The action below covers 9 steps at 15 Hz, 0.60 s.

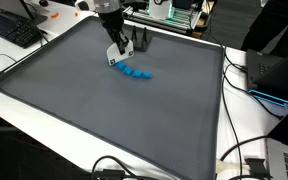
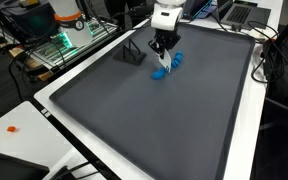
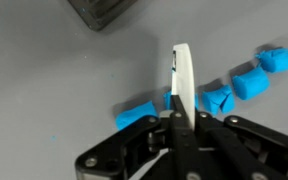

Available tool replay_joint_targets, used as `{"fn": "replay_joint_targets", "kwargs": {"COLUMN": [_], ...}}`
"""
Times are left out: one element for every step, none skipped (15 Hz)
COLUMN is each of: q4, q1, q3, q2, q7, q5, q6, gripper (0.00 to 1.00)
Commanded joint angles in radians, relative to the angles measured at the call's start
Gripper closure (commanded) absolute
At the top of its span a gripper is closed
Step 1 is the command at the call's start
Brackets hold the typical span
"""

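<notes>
Tool point(image 3: 174, 120) pressed together, pinching a white strip point(image 3: 182, 75) among blue blocks point(image 3: 249, 82). Sideways drift could scatter the row; the strip may slip.

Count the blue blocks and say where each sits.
5 blue blocks in the wrist view: one left of the shut gripper, one partly behind it, three curving off right. More could be hidden.

you get soft, even overhead light in both exterior views, which are small and grainy. the grey mat point(image 1: 104, 110) shows a faint sheen and weak shadows. in the wrist view, the gripper point(image 3: 179, 114) blurs up close.
</notes>
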<state>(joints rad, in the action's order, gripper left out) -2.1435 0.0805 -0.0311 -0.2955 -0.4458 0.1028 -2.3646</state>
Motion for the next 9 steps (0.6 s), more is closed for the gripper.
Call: {"fn": "replay_joint_targets", "kwargs": {"q4": [-0.127,-0.156,-0.182,-0.214,-0.245,-0.277,-0.307,-0.336,-0.362], "q1": [-0.006,-0.007,-0.006,-0.006,-0.005,-0.005,-0.006,-0.010,-0.014], "q3": [0.008,0.009,0.008,0.010,0.010,0.010,0.011,0.015,0.018], "q2": [0.125,0.155,0.181,0.212,0.242,0.269,0.296,0.321,0.343], "q7": [-0.060,-0.085,-0.117,-0.150,-0.191,-0.238,-0.289,-0.334,-0.375], "q5": [0.075,0.099,0.121,0.150,0.163,0.169,0.169,0.175,0.185], "q6": [-0.066,-0.079,-0.094,-0.109,-0.126,-0.139,-0.148,-0.150,-0.146], "gripper": [0.99,0.99,0.99,0.99,0.99,0.99,0.99,0.99,0.99]}}
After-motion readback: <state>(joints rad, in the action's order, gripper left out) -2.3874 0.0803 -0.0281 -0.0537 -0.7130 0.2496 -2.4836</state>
